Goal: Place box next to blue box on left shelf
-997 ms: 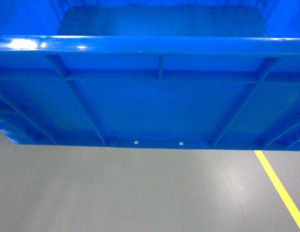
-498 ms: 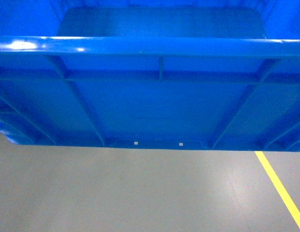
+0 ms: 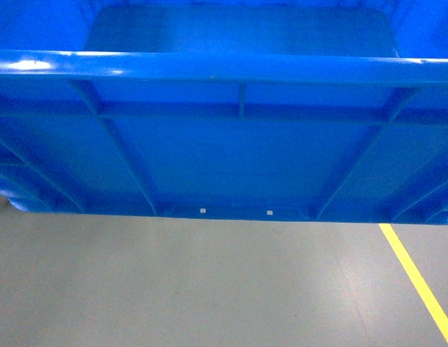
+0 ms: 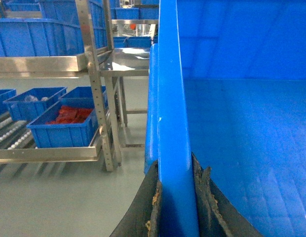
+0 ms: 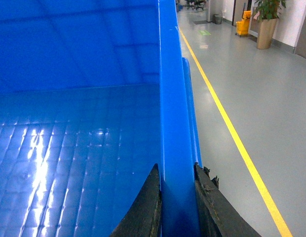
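Above the floor (image 3: 209, 289), left end effector (image 4: 176, 197) and right end effector (image 5: 177, 197) each pinch opposite rims, keeping the box (image 3: 224, 166) level for carrying toward the left shelf (image 4: 44, 153).

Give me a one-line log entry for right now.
phase: carrying | box: off floor | left gripper: shut on left rim | right gripper: shut on right rim | left shelf: seen left, not reached

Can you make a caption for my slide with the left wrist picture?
Left tool clamps the rim of the big blue plastic crate, with the metal roller shelf of smaller blue bins beyond.
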